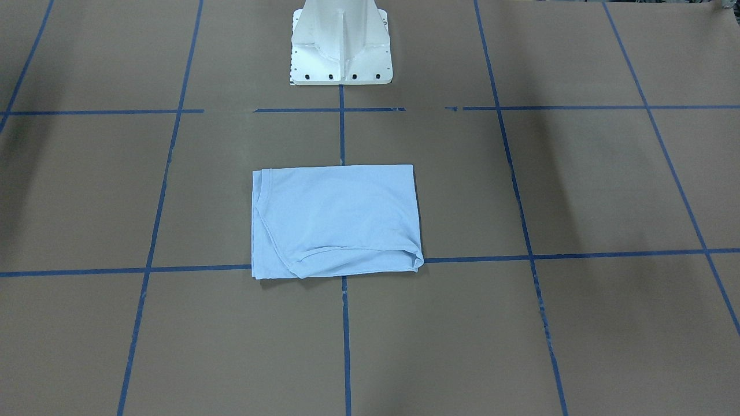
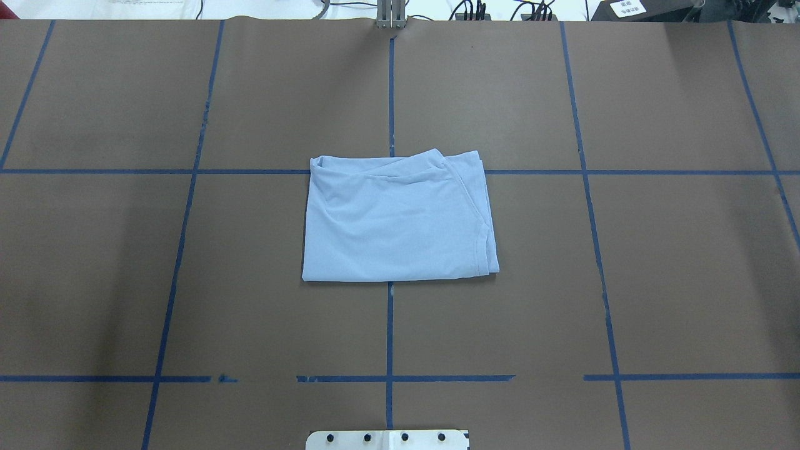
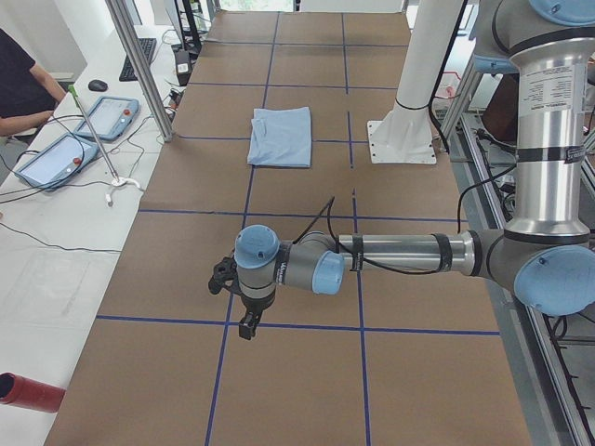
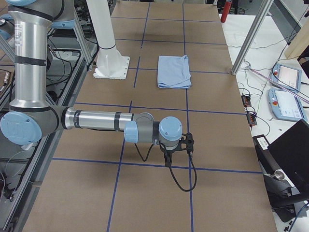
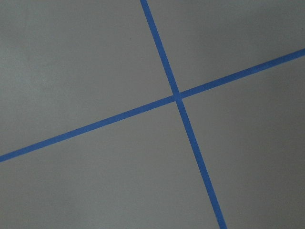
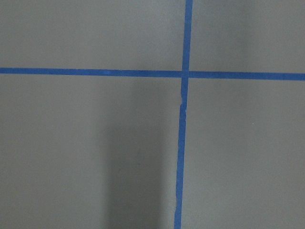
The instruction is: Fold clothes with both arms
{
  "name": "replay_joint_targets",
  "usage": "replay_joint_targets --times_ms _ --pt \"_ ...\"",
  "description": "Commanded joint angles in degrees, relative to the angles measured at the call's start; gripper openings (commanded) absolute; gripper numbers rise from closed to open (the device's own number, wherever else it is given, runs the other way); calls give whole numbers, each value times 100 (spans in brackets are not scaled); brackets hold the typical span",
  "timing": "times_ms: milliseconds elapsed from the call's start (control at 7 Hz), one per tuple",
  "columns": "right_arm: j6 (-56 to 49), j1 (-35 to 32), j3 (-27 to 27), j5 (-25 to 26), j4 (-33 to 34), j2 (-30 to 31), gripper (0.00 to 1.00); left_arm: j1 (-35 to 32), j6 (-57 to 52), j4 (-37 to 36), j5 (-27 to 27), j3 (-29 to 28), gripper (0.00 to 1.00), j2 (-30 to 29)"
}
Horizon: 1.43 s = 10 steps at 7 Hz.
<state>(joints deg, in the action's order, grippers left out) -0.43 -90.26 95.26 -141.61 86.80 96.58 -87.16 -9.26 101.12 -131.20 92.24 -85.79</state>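
Observation:
The light blue T-shirt [image 1: 335, 219] lies folded into a flat rectangle at the middle of the brown table; it also shows in the overhead view [image 2: 397, 219] and both side views [image 3: 282, 137] [image 4: 175, 71]. No print shows. My left gripper [image 3: 246, 325] hangs over the table far from the shirt, toward the table's left end. My right gripper [image 4: 167, 162] hangs far from it toward the right end. Both show only in the side views, so I cannot tell whether they are open or shut. Neither holds fabric.
The white pedestal [image 1: 341, 52] stands behind the shirt. Blue tape lines [image 2: 390, 94] grid the brown table cover. Beside the table are tablets [image 3: 102, 116], a person [image 3: 19, 84], metal posts [image 3: 139, 65] and a red cylinder [image 3: 28, 392].

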Motion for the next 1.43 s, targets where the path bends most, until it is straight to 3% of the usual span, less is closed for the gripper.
replay_joint_targets --times_ms 0,1286 --pt "400 -26 281 19 -92 342 100 -29 -5 -146 -11 136 100 0" --pt "544 -141 327 169 -172 229 100 -170 39 -146 24 163 100 -44"
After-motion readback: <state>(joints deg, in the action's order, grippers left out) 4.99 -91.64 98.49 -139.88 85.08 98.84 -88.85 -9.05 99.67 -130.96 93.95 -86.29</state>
